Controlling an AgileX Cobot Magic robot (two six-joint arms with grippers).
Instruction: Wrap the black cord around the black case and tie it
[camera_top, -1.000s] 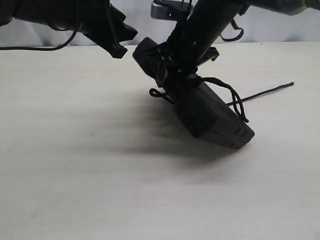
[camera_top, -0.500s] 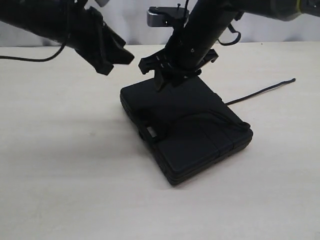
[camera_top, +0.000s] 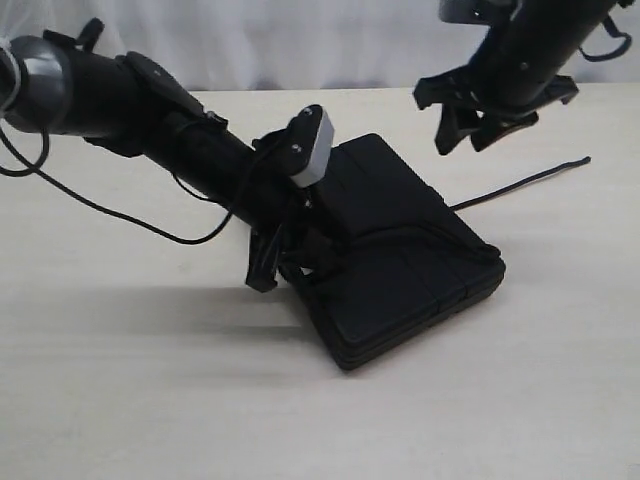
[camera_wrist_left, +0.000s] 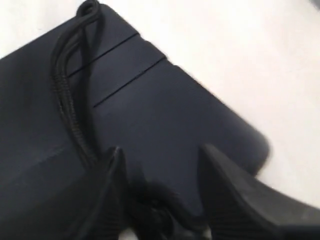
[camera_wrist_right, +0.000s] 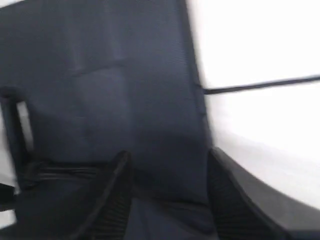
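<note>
The black case (camera_top: 400, 250) lies flat on the table, with the black cord (camera_top: 425, 232) crossing its top and trailing right over the table to a tip (camera_top: 583, 160). My left gripper (camera_top: 278, 258) is down at the case's left edge by the handle side. In the left wrist view it (camera_wrist_left: 160, 157) is open, its fingers straddling a dark bunch of cord (camera_wrist_left: 162, 207) at the case (camera_wrist_left: 165, 115) edge, and a cord strand (camera_wrist_left: 67, 100) runs along the case. My right gripper (camera_top: 472, 132) hangs open above the table behind the case, holding nothing (camera_wrist_right: 167, 160).
The pale table (camera_top: 120, 380) spreads around the case. A thin black arm wire (camera_top: 100, 215) droops onto the table at the left. In the right wrist view the case's handle cut-out (camera_wrist_right: 23, 131) and the cord on the table (camera_wrist_right: 260, 86) show.
The case, tilted up a second ago, now lies flat. The right gripper has left it, moving to the right. The left arm has come down to the case's left edge.
</note>
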